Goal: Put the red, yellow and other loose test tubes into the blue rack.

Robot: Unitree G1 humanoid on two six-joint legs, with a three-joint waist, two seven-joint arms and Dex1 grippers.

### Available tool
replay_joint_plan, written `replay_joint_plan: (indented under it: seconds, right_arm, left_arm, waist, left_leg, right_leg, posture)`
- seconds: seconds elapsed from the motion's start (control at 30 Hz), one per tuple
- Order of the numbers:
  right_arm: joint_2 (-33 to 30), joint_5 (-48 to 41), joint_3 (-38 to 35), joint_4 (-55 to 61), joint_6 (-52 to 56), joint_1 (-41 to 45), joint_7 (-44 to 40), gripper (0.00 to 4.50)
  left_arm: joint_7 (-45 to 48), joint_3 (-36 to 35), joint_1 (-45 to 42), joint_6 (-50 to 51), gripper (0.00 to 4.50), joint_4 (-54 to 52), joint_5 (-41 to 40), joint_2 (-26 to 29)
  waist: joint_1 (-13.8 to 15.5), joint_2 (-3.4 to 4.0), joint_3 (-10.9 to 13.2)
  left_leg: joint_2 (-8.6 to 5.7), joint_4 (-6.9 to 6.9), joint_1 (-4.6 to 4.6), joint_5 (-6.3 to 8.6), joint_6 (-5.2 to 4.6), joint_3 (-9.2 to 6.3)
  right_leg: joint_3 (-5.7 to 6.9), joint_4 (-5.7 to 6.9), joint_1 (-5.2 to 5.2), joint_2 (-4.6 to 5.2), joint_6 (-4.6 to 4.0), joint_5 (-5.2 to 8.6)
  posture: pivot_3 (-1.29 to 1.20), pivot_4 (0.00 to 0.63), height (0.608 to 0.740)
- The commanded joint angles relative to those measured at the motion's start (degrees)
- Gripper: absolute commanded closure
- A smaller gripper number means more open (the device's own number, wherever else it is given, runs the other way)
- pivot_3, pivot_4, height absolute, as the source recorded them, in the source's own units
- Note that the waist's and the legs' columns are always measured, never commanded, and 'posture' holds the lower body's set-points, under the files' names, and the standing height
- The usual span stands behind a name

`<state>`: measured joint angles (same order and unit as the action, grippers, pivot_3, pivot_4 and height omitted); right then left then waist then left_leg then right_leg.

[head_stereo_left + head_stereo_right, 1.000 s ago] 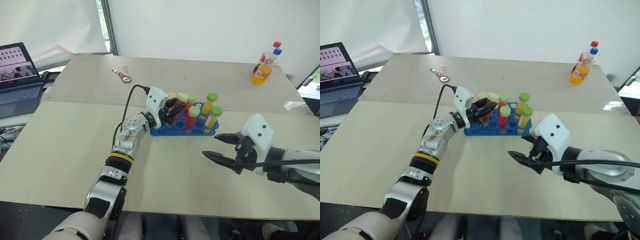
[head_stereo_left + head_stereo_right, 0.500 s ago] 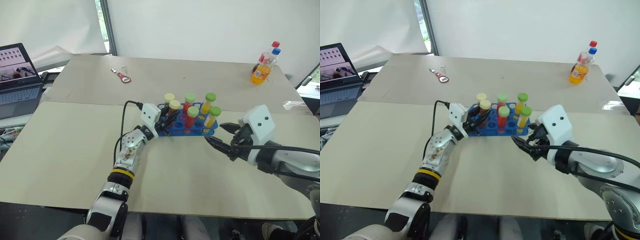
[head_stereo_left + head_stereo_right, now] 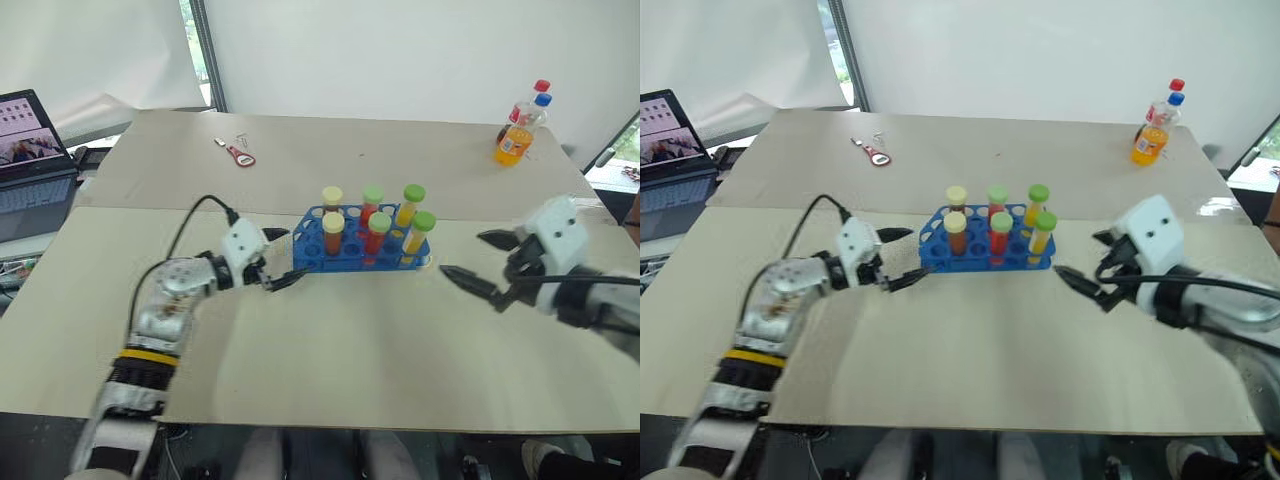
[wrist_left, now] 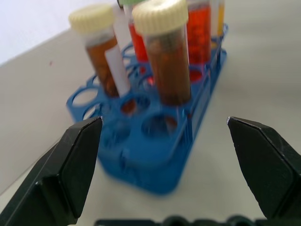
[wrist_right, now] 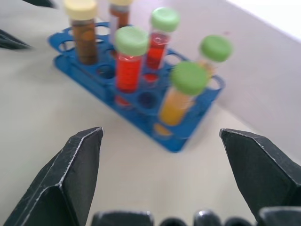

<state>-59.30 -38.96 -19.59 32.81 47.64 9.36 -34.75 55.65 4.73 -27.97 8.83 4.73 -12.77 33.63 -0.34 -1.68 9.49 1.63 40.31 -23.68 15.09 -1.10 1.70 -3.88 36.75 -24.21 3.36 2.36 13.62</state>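
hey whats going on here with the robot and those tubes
A two-armed robot is sorting capped test tubes into a blue plastic rack on a beige table. Six tubes stand upright in it: two brown ones with cream caps, two red and two yellow with green caps. The left gripper and right gripper are both open and empty, one on each side of the rack. No loose tubes are visible on the table.

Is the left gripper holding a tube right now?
No, the left gripper stands open and empty beside the blue rack, with the tubes standing in it.
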Motion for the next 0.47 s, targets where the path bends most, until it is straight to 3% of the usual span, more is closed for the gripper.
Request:
replay_joint_plan:
  seconds: [0.03, 0.27, 0.47]
  right_arm:
    - [-4.2, 2.8, -4.6, -4.3, -8.3, -1.3, -11.1, 0.04]
    - [-8.3, 4.5, -7.2, -13.5, -14.3, 0.1, -22.5, 0.04]
    - [-8.5, 5.1, -5.0, -14.4, -14.3, 2.3, -23.9, 0.04]
  left_arm:
    - [3.9, -2.5, 1.8, 5.7, 0.00, -8.2, -1.3, 7.5]
    - [10.0, -10.2, 8.0, 12.6, 0.00, -10.4, -6.4, 20.2]
    - [10.3, -10.8, 10.0, 13.9, 0.00, -12.4, -7.2, 21.6]
  waist:
    - [0.1, 0.00, 0.0]
    - [-0.4, 0.03, 0.0]
    - [-0.2, 0.03, 0.0]
  left_leg:
    - [0.01, 0.00, 0.00, 0.00, 0.00, 0.00]
    - [0.10, -0.08, 0.10, 0.01, -0.01, 0.13]
    - [0.16, -0.13, 0.20, 0.01, -0.01, 0.38]
  right_leg:
    - [0.00, -0.01, 0.01, 0.00, 0.00, 0.00]
    - [-0.01, -0.02, -0.02, -0.03, -0.03, 0.02]
    - [-0.04, -0.02, 0.01, 0.01, -0.05, 0.03]
  posture:
    - [0.00, 0.150, 0.740]
    - [0.00, 0.150, 0.740]
    - [0.00, 0.150, 0.740]
